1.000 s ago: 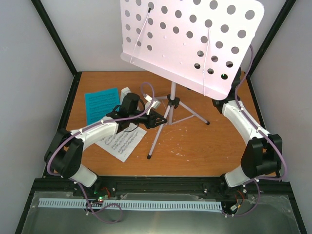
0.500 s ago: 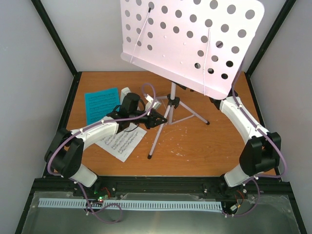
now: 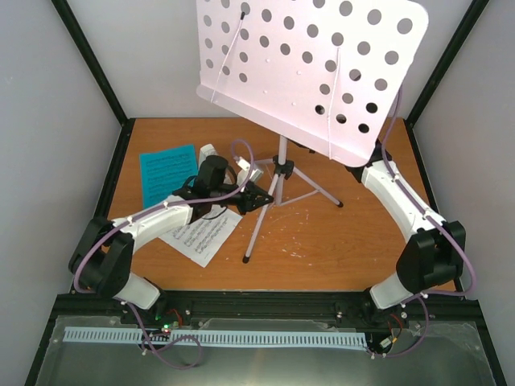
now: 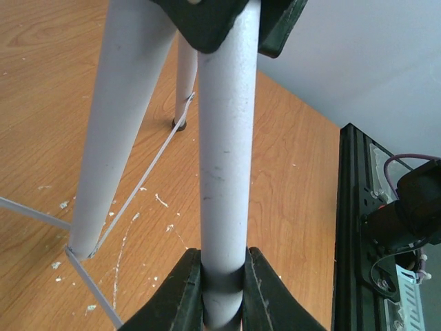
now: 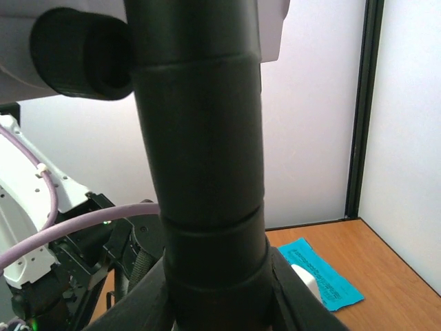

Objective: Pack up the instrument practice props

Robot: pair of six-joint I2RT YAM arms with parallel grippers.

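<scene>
From the top external camera, the lilac music stand (image 3: 310,72) is upright on its tripod on the table (image 3: 346,257). The blue page (image 3: 167,173), white page (image 3: 199,235) and metronome (image 3: 208,150) all sit left of the stand, so packing seems to be starting with the stand itself. In the left wrist view, the left gripper (image 4: 222,293) is clamped narrowly round a lilac tripod tube just below the stand's black hub. In the right wrist view, the right gripper (image 5: 217,293) is closed round the stand's black post under its tray. The next move likely calls for both arms working together, lest the top-heavy stand tip
</scene>
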